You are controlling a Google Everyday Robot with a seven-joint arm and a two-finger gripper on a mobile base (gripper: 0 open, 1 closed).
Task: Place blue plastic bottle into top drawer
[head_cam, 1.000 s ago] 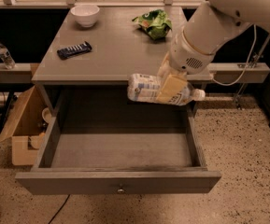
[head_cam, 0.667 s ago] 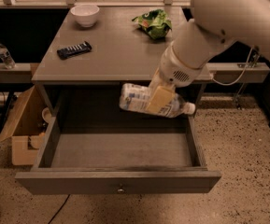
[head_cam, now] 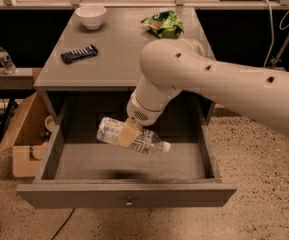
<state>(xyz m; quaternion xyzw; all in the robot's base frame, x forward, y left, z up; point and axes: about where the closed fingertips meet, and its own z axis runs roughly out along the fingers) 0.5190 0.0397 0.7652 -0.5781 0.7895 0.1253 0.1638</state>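
The gripper (head_cam: 129,133) grasps the blue plastic bottle (head_cam: 109,129) around its middle. The bottle hangs nearly level, its cap pointing right and slightly down, held clear above the floor of the open top drawer (head_cam: 129,194).

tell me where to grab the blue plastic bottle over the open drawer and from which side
Grip the blue plastic bottle across its labelled middle, from above. It lies nearly level, cap end slightly lower, so the straight body offers parallel sides, unlike the narrow neck. The gripper holds it there, over the top drawer.
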